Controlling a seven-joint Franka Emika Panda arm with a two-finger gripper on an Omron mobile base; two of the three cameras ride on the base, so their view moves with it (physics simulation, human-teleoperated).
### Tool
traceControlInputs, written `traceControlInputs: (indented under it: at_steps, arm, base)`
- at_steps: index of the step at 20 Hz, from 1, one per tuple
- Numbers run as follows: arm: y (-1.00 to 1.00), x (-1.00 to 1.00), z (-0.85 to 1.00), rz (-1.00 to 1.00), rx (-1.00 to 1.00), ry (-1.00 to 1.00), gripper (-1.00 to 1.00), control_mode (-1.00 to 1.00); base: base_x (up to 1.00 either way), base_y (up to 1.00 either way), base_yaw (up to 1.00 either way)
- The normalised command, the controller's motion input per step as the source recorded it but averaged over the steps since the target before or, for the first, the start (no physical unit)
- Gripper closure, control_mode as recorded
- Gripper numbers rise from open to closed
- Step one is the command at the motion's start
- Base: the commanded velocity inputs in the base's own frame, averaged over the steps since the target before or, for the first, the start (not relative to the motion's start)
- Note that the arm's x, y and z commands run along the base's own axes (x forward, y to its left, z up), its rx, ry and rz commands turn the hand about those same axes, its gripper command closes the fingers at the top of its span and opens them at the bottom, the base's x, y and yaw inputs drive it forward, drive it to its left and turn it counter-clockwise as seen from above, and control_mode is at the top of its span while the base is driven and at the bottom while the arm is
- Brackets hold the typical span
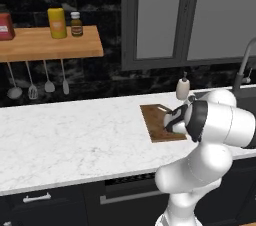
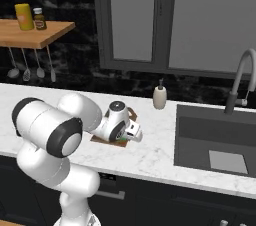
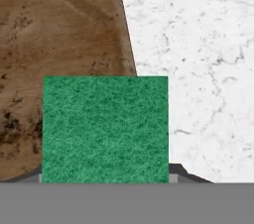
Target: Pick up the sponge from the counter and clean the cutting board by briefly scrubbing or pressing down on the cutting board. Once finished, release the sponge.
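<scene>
The small green-topped sponge [image 3: 105,129] sits right in front of the hand camera. It lies partly over the flat dark brown wooden cutting board [image 3: 59,34] and partly over the white marble counter [image 3: 198,59]. The edge of the board runs under the sponge, so the sponge hangs over that edge. In the right base view, a little bit of green [image 2: 121,142] peeks out under the hand, at the near edge of the board [image 2: 98,139].

The two-finger gripper [image 2: 127,139] is closed on the sponge, low down on the board. In the left base view, the hand [image 1: 173,120] is down on the board [image 1: 156,120], and the big white arm hides the near right part of it.

The board lies on the long counter [image 1: 70,140], with the dark sink [image 2: 210,140] well off to its right. A small cream soap bottle [image 2: 160,96] stands behind the board, near the wall. A curved grey tap [image 2: 237,82] rises behind the sink.

On the wall to the left is an orange-brown wooden shelf [image 1: 45,45]. A yellow jar [image 1: 57,23] and a small brown bottle [image 1: 76,24] stand on it. Four metal kitchen tools [image 1: 37,85] hang under it.
</scene>
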Motion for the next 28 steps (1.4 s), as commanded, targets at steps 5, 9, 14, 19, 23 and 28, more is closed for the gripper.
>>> traceControlInputs:
  at_steps: [5, 9, 14, 19, 23, 28]
  arm:
    - [0.0, 0.14, 0.18, 0.01, 0.0, -0.21, 1.0, -1.0]
    - [0.12, 0.59, 0.16, 0.07, 0.0, 0.0, 1.0, -1.0]
    - [0.22, 0.65, 0.1, 0.08, 0.0, 0.0, 1.0, -1.0]
    - [0.16, 0.67, 0.0, 0.07, 0.0, 0.01, 1.0, -1.0]
    - [0.12, 0.54, -0.27, 0.04, -0.01, 0.1, 1.0, -1.0]
    - [0.14, 0.17, -0.97, 0.01, -0.05, 0.11, 1.0, -1.0]
  base:
    - [0.0, 0.0, 0.0]
    - [0.0, 0.0, 0.0]
    - [0.0, 0.0, 0.0]
    - [0.0, 0.0, 0.0]
    - [0.0, 0.0, 0.0]
    - [0.0, 0.0, 0.0]
